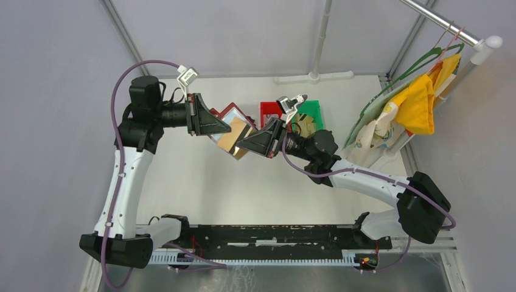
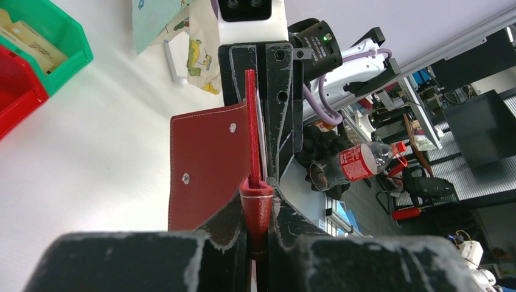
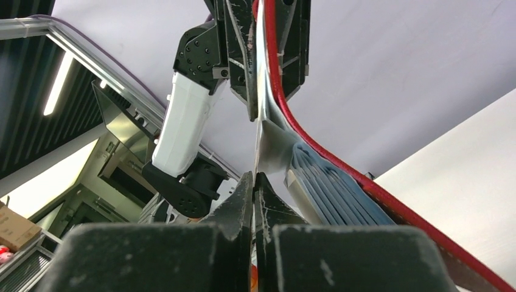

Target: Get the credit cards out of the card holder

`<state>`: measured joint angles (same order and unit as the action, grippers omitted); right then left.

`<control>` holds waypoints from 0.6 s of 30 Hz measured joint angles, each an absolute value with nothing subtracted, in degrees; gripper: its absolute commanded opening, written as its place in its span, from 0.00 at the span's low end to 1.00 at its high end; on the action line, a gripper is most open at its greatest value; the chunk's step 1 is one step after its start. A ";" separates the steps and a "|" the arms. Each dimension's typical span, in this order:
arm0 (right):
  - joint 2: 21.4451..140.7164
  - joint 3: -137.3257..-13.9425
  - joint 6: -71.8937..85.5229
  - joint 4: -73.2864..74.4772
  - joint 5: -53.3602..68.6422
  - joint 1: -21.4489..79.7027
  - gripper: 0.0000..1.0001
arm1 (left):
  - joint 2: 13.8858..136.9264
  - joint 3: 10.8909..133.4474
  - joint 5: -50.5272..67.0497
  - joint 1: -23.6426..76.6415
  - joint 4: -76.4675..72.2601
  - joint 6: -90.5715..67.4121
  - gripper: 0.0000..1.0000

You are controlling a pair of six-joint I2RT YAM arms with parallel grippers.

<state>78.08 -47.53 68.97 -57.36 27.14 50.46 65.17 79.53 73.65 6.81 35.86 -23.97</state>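
Your left gripper [image 2: 258, 201]: clenched on the card holder [image 2: 207, 164], red edge between its fingers | your right gripper [image 3: 253, 182]: pinching a tan credit card [image 1: 232, 139] by its rim — holder just beyond its fingertips

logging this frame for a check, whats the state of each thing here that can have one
wallet, open, held up off the table
card, pinched at one edge, can't tell if fully out of the wallet
left jaws, shut on the wallet
right jaws, shut on the card
green bin, upright, tan things inside
red bin, upright on the table
yellow cloth, hanging on a hanger
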 measured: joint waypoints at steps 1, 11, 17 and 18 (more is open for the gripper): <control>78.06 -47.44 68.95 -57.19 27.11 50.33 0.00 | 65.17 79.57 73.63 6.74 35.86 -23.97 0.02; 66.98 -39.79 64.64 -46.37 31.09 43.13 0.00 | 65.34 80.71 73.38 4.62 36.99 -23.49 0.02; 59.24 -45.32 47.94 -17.28 31.97 33.23 0.00 | 66.00 82.67 72.82 3.88 40.62 -18.85 0.02; 59.33 -47.88 44.25 -11.33 30.96 32.14 0.00 | 66.00 82.70 72.55 3.88 41.25 -17.98 0.02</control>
<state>59.33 -47.88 44.25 -11.33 30.96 32.14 66.00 82.70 72.55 3.88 41.25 -17.98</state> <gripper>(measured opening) 0.006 0.137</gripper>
